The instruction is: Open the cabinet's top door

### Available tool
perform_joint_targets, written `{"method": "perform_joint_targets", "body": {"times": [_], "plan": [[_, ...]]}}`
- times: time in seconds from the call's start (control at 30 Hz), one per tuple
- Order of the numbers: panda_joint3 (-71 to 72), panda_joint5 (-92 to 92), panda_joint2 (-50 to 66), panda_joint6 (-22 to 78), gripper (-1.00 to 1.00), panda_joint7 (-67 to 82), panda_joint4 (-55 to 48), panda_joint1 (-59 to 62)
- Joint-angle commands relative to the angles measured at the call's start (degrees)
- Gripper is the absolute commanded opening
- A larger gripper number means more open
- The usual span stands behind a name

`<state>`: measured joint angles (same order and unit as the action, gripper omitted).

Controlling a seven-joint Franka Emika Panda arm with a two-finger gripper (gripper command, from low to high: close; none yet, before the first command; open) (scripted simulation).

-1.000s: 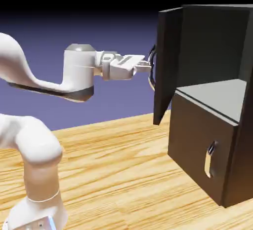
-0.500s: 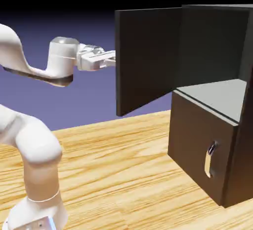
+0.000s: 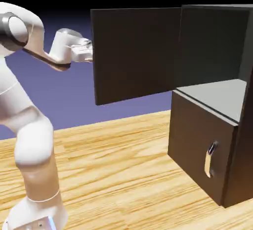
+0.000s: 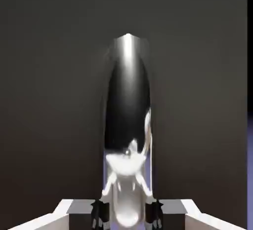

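Exterior view: the tall dark brown-black boxy cabinet (image 3: 212,100) stands on the light wooden surface (image 3: 118,174). Its top door (image 3: 133,51), a large flat dark panel, is swung wide open, exposing the cabinet's light grey interior shelf (image 3: 217,95). The white arm's pincer (image 3: 89,51) meets the door's far edge, its tips hidden behind the panel.

Hand view: the pincer (image 4: 127,213) is clamped narrow on the curved silver handle (image 4: 127,125), which stands against the dark door face.
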<state>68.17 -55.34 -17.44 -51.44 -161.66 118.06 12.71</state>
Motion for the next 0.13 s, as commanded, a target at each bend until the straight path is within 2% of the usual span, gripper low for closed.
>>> {"method": "perform_joint_targets", "body": {"times": [0.0,0.1], "plan": [[2.1,-0.1,1.6,1.7,-1.0,-0.8,-1.2,1.6],[8.3,0.0,3.8,4.6,-1.0,-1.9,-3.8,7.1]]}}
